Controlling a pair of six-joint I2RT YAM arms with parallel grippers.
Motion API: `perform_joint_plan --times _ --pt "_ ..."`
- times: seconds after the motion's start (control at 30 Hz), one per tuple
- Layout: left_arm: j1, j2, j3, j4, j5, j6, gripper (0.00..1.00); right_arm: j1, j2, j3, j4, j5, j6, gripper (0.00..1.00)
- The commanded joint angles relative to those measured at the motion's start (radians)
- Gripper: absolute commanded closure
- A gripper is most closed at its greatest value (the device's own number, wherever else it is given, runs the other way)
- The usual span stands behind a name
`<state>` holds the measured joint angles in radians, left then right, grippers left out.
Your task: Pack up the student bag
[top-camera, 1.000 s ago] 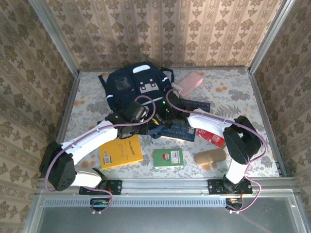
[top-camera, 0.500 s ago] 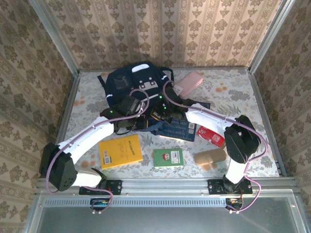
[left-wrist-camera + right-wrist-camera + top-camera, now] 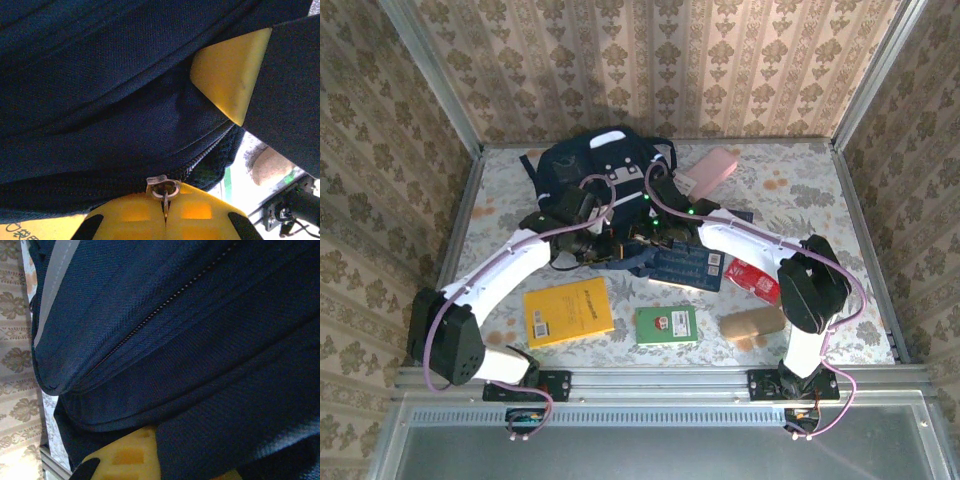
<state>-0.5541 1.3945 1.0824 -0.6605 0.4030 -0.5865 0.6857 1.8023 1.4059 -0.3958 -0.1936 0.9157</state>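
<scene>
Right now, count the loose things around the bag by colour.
yellow book: 1
green book: 1
blue: 2, blue book and navy flat item
red packet: 1
pink case: 1
tan case: 1
Total: 7

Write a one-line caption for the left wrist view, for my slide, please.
The left gripper, yellow fingers closed, pinches the zipper pull of the navy student bag.

Student bag (image 3: 175, 340) cut off at frame edges; R end effector (image 3: 170, 465) tips under fabric.
</scene>
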Motion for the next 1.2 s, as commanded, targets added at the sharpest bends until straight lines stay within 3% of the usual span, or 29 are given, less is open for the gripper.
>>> perform_joint_plan --times 0.0,0.2,0.43,1.07,1.17 --pt "0.027 0.001 0.021 -0.047 0.082 -0.006 1.0 -0.005 0.024 0.052 -0.067 0.048 -0.155 1.0" --pt "0.042 0.014 0.032 -0.078 0.101 0.015 1.0 -0.006 0.029 0.095 -0.136 0.121 -0.264 1.0" --pt "0.046 0.0 0.042 -0.15 0.066 0.075 1.0 -0.039 0.011 0.075 -0.157 0.123 -0.284 1.0" --pt "0.091 -0.031 -0.014 -0.187 -0.063 0.14 1.0 -0.13 -0.046 0.042 -0.097 -0.017 -0.252 1.0" --pt "0.133 -0.032 -0.024 -0.17 -0.086 0.136 1.0 -0.141 -0.058 0.033 -0.084 -0.049 -0.252 1.0"
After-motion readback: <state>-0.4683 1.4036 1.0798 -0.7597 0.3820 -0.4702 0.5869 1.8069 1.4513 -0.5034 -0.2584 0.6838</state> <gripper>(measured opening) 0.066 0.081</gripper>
